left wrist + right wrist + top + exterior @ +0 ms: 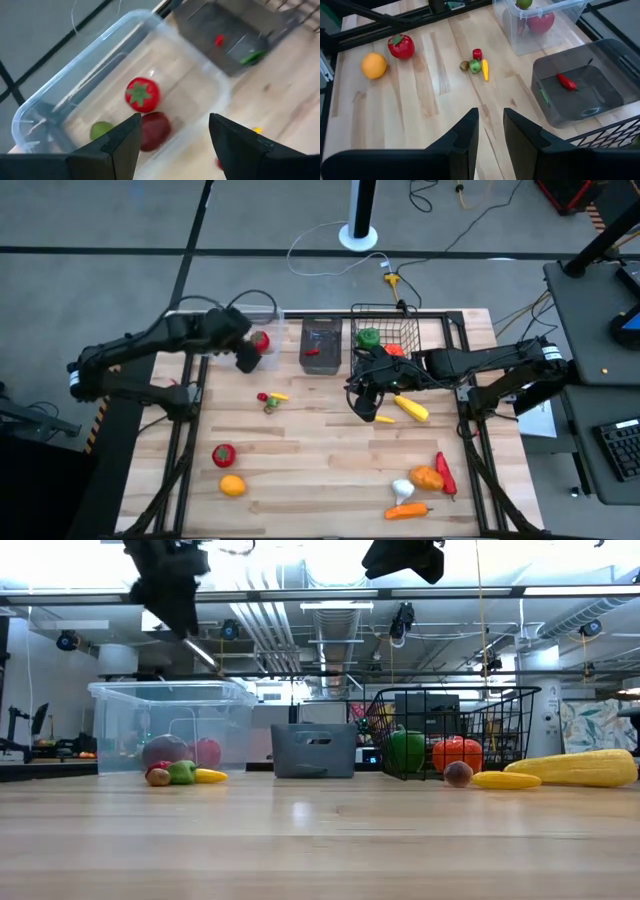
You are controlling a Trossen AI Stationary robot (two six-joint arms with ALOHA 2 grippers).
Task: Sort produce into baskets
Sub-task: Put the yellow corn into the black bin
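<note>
My left gripper point(175, 120) hangs open above the clear tub point(262, 313) at the table's far left, with nothing between its fingers. In the tub lie a red tomato point(142, 95), a dark red fruit point(155, 131) and a green one point(101, 131). My right gripper point(491, 117) hovers high over mid-table point(365, 402), its fingers a narrow gap apart with nothing between them. The dark bin point(322, 345) holds a red chili point(566, 81). The wire basket point(385, 330) holds a green pepper point(368, 337) and an orange-red piece point(457, 753).
Loose produce lies on the table: a small red, green and yellow cluster point(270, 398), a red pepper point(223, 454), an orange point(232, 486), corn point(410, 408), and near the front right garlic point(402, 488), an orange pepper point(426, 477) and a carrot point(408, 510).
</note>
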